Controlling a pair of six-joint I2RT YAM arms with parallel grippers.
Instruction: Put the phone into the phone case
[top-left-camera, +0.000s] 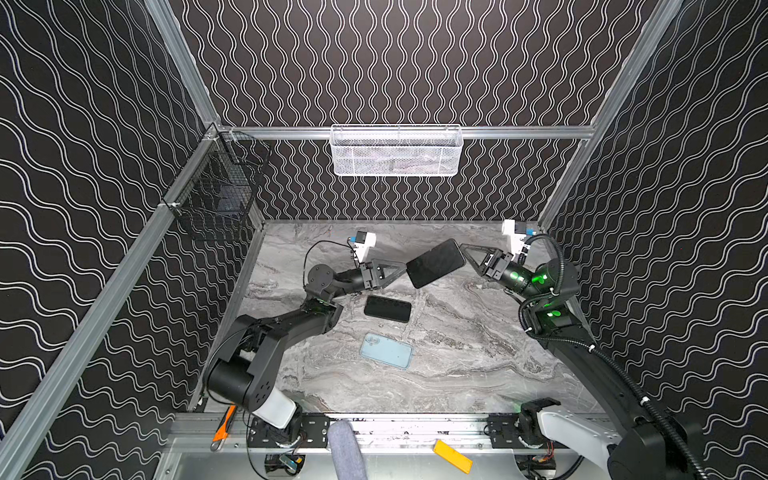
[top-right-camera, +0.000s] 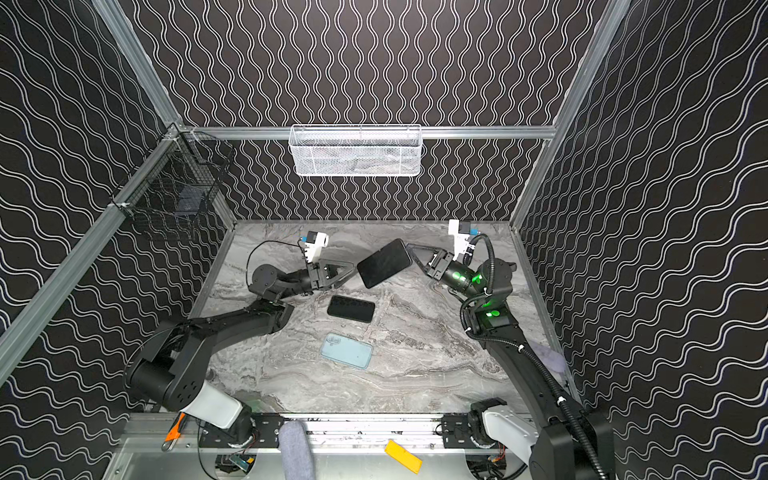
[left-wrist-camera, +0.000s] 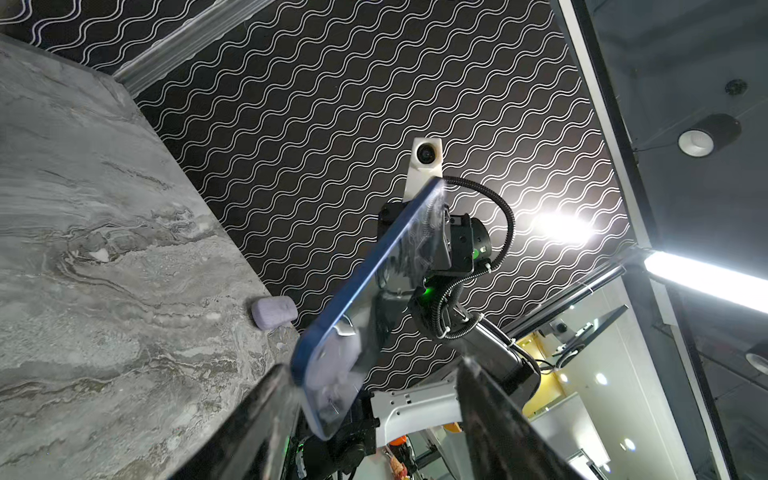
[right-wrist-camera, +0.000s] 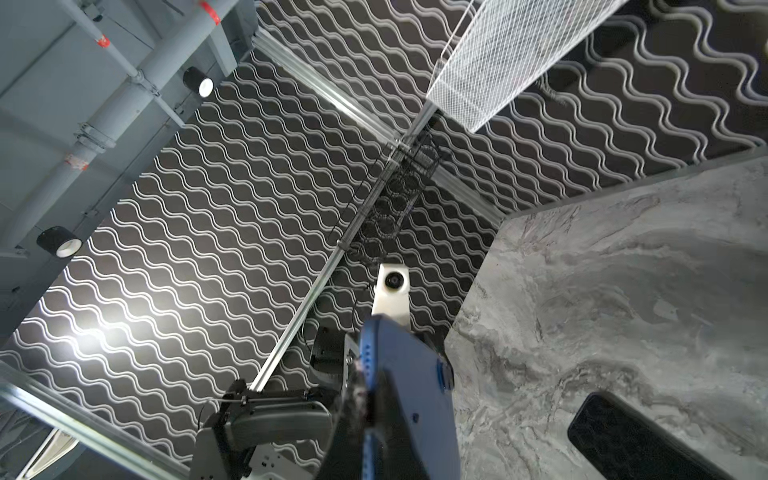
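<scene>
Right gripper (top-left-camera: 464, 250): clamping down hard on one short end of the phone (top-left-camera: 435, 262), fingers closed right onto it
Left gripper (top-left-camera: 404, 270): pointing in from the opposite side, fingers (left-wrist-camera: 266, 415) standing apart around the phone's other end; one is sitting right beside the blue edge, the other is hanging clear of it
Phone: hanging tilted in the air between the two sets of fingertips, dark screen showing in both top views
Phone case (top-left-camera: 386, 351): pale blue, lying flat on the marble table (top-left-camera: 478, 374), well apart from both sets of fingers, toward the arm bases
Black flat item (top-left-camera: 387, 309): lying on the table between the case and the left fingertips, untouched
</scene>
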